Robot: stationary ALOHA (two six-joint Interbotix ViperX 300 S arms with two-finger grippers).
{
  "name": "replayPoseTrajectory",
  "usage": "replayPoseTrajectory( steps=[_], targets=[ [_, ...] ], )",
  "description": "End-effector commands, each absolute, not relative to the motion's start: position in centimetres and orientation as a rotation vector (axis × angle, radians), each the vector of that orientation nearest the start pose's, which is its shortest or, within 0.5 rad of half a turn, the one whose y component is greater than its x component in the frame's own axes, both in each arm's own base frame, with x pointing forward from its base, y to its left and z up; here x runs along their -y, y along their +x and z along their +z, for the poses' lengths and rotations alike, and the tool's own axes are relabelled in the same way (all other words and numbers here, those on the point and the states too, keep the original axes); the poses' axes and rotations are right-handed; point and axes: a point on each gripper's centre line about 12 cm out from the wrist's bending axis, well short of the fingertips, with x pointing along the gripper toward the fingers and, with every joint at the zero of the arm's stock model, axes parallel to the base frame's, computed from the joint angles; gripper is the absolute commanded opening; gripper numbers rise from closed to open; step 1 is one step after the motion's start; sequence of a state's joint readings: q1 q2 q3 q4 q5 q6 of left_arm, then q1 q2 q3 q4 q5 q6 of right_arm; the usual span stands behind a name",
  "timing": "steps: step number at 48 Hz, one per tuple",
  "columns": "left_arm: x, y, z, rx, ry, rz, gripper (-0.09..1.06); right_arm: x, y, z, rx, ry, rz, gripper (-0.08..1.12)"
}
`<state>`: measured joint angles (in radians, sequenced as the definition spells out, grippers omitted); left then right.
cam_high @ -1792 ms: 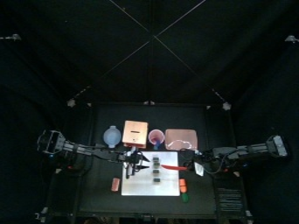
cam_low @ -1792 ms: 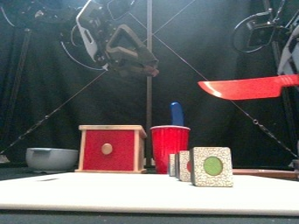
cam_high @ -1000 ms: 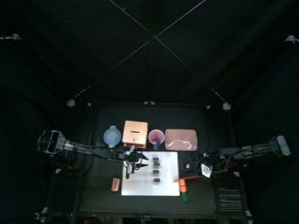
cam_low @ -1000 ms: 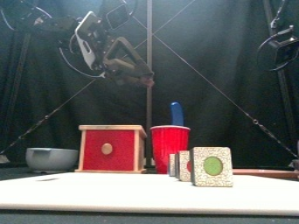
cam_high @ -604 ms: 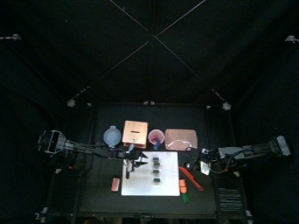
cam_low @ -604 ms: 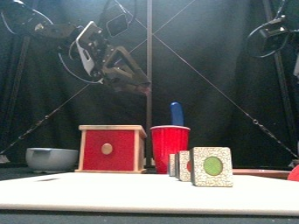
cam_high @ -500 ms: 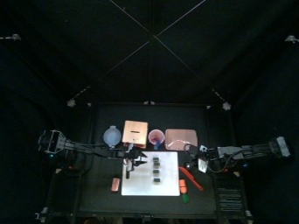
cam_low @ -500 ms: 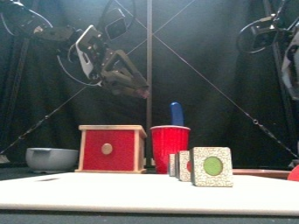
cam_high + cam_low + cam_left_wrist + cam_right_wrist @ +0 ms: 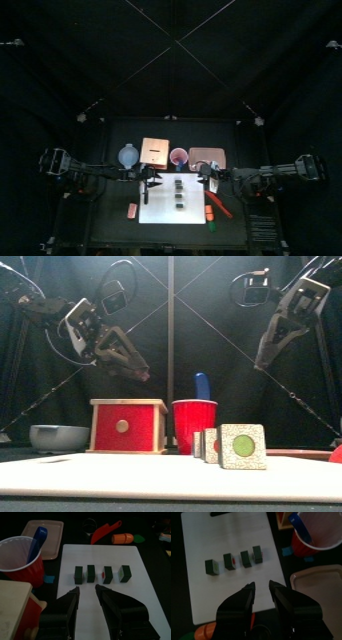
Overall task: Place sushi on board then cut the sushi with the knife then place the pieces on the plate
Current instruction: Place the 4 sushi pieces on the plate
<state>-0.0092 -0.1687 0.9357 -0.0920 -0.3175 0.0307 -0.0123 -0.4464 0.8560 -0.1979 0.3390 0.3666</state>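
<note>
Black left gripper (image 9: 151, 181) is hovering spread and empty left of centre; four dark green sushi pieces (image 9: 171, 193) are standing on the white board (image 9: 154, 212) mid-frame, row running top-to-bottom between both claws; right gripper (image 9: 203, 181), also spread and empty, is hanging nearer the pink plate (image 9: 206, 158).

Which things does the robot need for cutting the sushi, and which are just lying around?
For the job: sushi pieces, white board, red knife, pink plate.
Just lying about: wooden box, bowl, red cup, blue knife, orange toy.
</note>
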Motion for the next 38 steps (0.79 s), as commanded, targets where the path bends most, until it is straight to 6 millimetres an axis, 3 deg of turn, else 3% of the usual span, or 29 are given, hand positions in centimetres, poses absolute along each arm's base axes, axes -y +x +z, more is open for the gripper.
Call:
replayPoseTrajectory(
  steps=[1, 20, 38],
  targets=[
    [-0.2, 33.0, 17.8, -0.43, -0.049, 0.038, 0.73, 1.3, 30.2, 22.8, -0.685, 0.165, -0.134, 0.8],
    [-0.5, 31.9, 16.1, -0.485, -0.049, 0.048, 0.73, 1.7, 36.0, 19.2, -0.722, 0.138, -0.12, 0.83],
    [-0.5, 31.4, 15.4, -0.505, -0.049, 0.05, 0.73, 2.5, 38.5, 16.6, -0.81, 0.138, -0.149, 0.83]
  ],
)
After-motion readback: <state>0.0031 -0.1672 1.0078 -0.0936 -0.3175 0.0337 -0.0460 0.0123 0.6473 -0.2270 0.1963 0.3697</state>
